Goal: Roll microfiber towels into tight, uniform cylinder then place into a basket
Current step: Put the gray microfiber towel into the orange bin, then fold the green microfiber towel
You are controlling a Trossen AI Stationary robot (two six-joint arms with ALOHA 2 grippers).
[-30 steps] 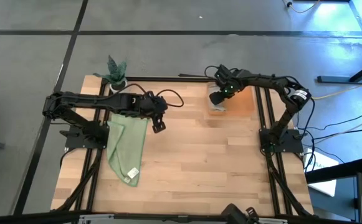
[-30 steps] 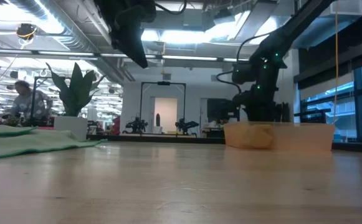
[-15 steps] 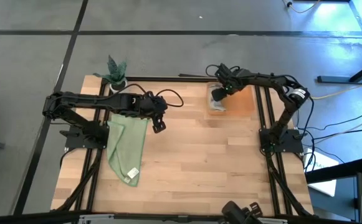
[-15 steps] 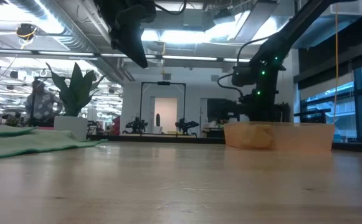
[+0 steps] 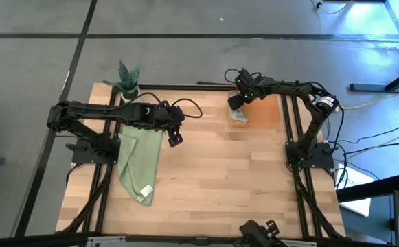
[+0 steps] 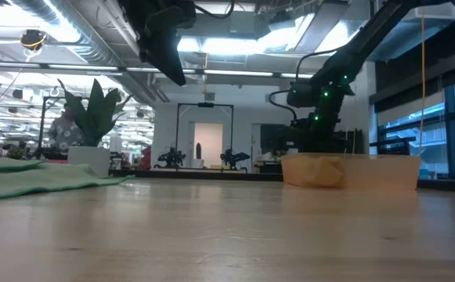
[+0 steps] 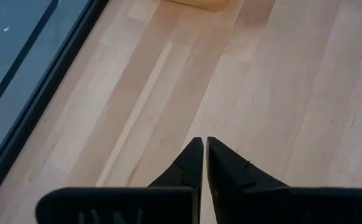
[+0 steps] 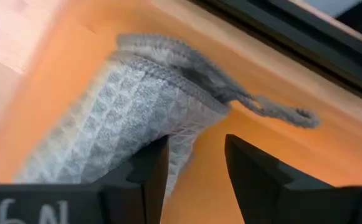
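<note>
Right wrist view: spread right pincer [image 8: 196,165] above waffle-textured grey towel [image 8: 115,115] in orange basket [image 8: 75,50].

The basket [image 8: 56,81] is bright orange, and the towel [image 8: 124,106] lying in it is light grey with a small raised diamond weave and a grey hanging loop. Away from the basket, the other towel [image 5: 139,156] is pale green with a white tag. The tabletop [image 5: 213,171] is light blond wood in strips, framed in black. Both arms are dark.
</note>
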